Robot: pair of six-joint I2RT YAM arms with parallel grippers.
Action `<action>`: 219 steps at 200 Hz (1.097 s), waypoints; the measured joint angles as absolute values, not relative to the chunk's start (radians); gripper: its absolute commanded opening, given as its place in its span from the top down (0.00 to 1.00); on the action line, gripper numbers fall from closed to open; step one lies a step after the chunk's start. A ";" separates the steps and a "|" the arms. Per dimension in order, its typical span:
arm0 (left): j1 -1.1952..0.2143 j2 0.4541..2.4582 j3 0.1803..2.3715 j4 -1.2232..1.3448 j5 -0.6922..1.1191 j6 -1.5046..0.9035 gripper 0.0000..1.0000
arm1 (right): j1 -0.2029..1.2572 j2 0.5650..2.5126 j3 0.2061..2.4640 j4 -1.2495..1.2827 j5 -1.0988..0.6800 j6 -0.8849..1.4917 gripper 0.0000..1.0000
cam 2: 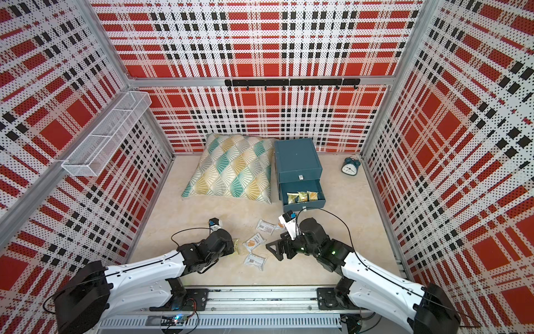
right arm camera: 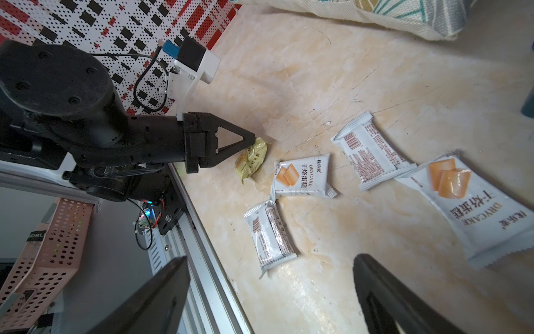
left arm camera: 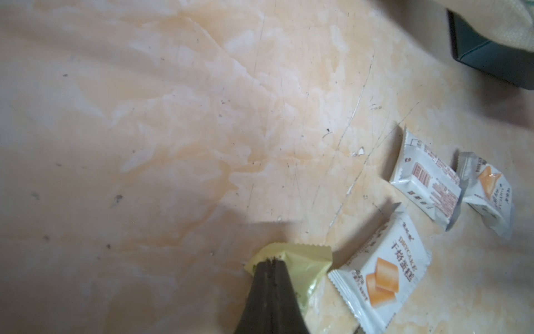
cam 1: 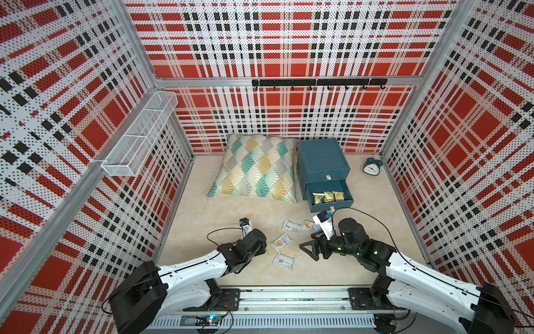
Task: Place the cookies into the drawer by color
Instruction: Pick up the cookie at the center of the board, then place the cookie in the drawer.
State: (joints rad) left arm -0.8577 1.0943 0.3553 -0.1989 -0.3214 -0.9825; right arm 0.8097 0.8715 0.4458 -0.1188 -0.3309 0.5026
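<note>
Standing at the back of the beige surface (cam 1: 231, 219) in both top views, the teal drawer chest (cam 1: 320, 157) sat just beside the patterned cushion (cam 1: 257, 167), with a teal alarm clock (cam 1: 372, 166) nearer the right wall. Top drawer was shut. The open drawer (cam 1: 318, 207) below it held three yellow packets (cam 1: 329, 196) in a row. Four white cookie packets (cam 1: 281, 241) lay loose near the front, between the two arms. The left claw was hidden under its own wrist here; only a sliver of the yellow cookie packet (cam 2: 236, 246) showed at its tip in a top view. The right claw (cam 1: 313, 245) hung over the surface, spread and empty.

Left wrist view: the left claw (left arm camera: 273, 261) was clenched, tips together on the end seam of the yellow cookie packet (left arm camera: 300, 260). One white packet, biscuit picture up, lay just beside it. Two more lay farther off, one barcode side up. A corner of the drawer chest (left arm camera: 491, 60) showed at the frame edge.

Right wrist view: the right claw (right arm camera: 271, 260) had its fingers wide apart with nothing between them, above the white cookie packets (right arm camera: 302, 177). Two of the four were picture up and two barcode up. The left claw (right arm camera: 251, 138) pinched one end of the yellow cookie packet (right arm camera: 251, 160), which sat low on the surface.
</note>
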 measured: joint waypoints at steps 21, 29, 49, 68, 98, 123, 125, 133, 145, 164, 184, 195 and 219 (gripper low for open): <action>-0.858 1.083 0.365 -0.208 -0.314 -0.979 1.00 | 0.810 0.870 0.446 -0.119 -0.316 0.507 0.00; -0.858 1.075 0.372 -0.211 -0.312 -0.977 1.00 | 0.810 0.867 0.446 -0.120 -0.307 0.509 0.00; -0.865 1.058 0.410 -0.219 -0.308 -0.967 1.00 | 0.810 0.853 0.449 -0.135 -0.264 0.516 0.00; -0.879 1.054 0.472 -0.218 -0.308 -0.955 1.00 | 0.810 0.847 0.479 -0.179 -0.186 0.524 0.00; -0.902 1.064 0.590 -0.206 -0.318 -0.917 1.00 | 0.810 0.847 0.564 -0.260 0.022 0.602 0.00; -0.905 1.124 0.691 -0.175 -0.319 -0.878 1.00 | 0.810 0.849 0.609 -0.316 0.175 0.681 0.00; -0.905 1.130 0.699 -0.172 -0.318 -0.874 1.00 | 0.810 0.849 0.611 -0.319 0.184 0.684 0.00; -0.906 1.159 0.731 -0.162 -0.318 -0.860 1.00 | 0.810 0.851 0.617 -0.333 0.210 0.702 0.00; -0.907 1.202 0.781 -0.148 -0.313 -0.841 1.00 | 0.810 0.853 0.623 -0.354 0.242 0.722 0.00; -0.913 1.280 0.865 -0.122 -0.299 -0.806 1.00 | 0.810 0.852 0.628 -0.384 0.293 0.744 0.00; -0.918 1.357 0.950 -0.097 -0.279 -0.775 1.00 | 0.810 0.841 0.628 -0.417 0.361 0.759 0.00; -0.920 1.399 0.994 -0.085 -0.266 -0.760 1.00 | 0.810 0.829 0.628 -0.433 0.401 0.764 0.00; -0.922 1.491 1.092 -0.062 -0.240 -0.733 1.00 | 0.810 0.805 0.628 -0.463 0.470 0.773 0.00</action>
